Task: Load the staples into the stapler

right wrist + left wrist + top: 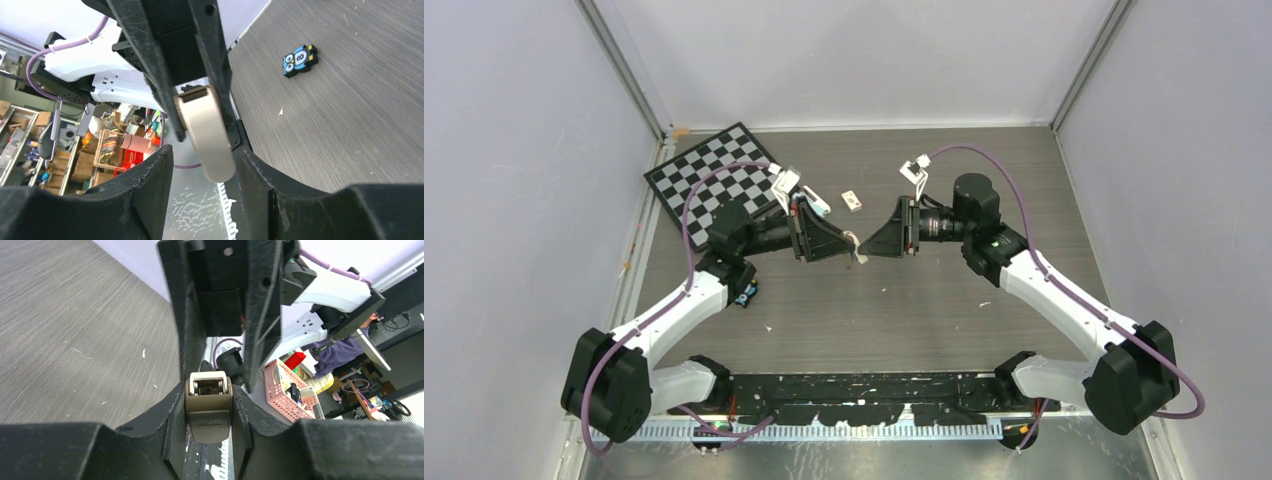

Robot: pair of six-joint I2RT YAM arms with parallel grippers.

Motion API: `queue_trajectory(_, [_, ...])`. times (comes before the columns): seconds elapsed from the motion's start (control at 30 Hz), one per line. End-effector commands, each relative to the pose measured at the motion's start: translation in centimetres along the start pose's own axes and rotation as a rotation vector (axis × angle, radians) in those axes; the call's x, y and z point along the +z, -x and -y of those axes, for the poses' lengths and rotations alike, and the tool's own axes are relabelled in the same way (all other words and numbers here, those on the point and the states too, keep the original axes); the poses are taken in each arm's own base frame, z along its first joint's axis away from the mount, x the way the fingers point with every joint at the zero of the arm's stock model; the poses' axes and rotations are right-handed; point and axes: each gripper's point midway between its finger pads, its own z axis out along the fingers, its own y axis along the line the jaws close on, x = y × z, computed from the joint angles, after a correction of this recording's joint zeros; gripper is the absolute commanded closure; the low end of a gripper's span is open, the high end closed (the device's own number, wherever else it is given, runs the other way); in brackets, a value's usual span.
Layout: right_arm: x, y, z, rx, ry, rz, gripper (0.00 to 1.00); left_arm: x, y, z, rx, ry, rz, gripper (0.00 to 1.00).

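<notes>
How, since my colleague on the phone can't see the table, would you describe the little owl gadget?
Find the checkerboard in the table's far left corner, then come nearward to the left arm's white link. The owl gadget lies beside it: small, black, with a blue owl face, unlike the white box farther back.

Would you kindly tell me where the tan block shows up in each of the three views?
Top external: tan block at centre.
Left wrist: tan block low centre.
Right wrist: tan block centre.
Shared landmark: grey table, at left in left wrist, at right in right wrist.
</notes>
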Motion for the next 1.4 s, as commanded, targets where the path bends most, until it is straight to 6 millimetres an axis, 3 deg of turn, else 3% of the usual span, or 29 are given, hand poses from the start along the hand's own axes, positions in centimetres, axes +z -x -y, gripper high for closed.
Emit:
queue_trajectory(0.0, [0.3, -0.6, -1.0, -0.006, 0.067, -0.035, 0.45, 0.1, 1.3, 2.8, 0.103, -0.109, 0.021, 1.00])
queue_trajectory(0.1, [0.6, -0.9, -0.9, -0.008, 0.067, -0.058, 0.44, 0.1, 1.4, 2.9, 0.110, -0.116, 0.032, 1.00])
queue_trajectory(0.3, [1.2, -1.0, -1.1, -0.008, 0.078, -0.073, 0.56, 0.1, 1.4, 2.8, 0.110, -0.119, 0.044, 1.00])
queue_trajectory(0.47, [1.2, -0.7, -1.6, -0.026, 0.086, -0.053, 0.82, -0.1, 1.7, 2.6, 0.116, -0.098, 0.076, 0.99])
queue_trajectory(0.5, [1.2, -0.4, -1.7, -0.028, 0.087, -0.043, 0.85, -0.1, 1.9, 2.5, 0.110, -0.084, 0.084, 0.91])
queue_trajectory(0.57, [1.2, 0.2, -1.8, -0.028, 0.073, -0.008, 0.88, -0.3, 2.2, 2.2, 0.092, -0.049, 0.092, 0.59])
queue_trajectory(0.6, [1.2, 0.7, -1.8, -0.026, 0.060, 0.016, 0.88, -0.5, 2.4, 2.0, 0.088, -0.030, 0.098, 0.50])
queue_trajectory(0.77, [1.2, 3.1, -2.7, 0.001, 0.063, 0.134, 0.88, -1.5, 1.7, 1.5, 0.116, 0.032, 0.125, 0.28])
queue_trajectory(0.97, [1.5, 3.9, -3.5, 0.018, 0.109, 0.166, 0.88, -1.2, 1.5, 1.3, 0.096, 0.012, 0.115, 0.27])
queue_trajectory(1.37, [1.5, 2.8, -3.2, 0.025, 0.123, 0.133, 0.88, -1.1, 2.2, 1.5, 0.083, 0.008, 0.144, 0.32])
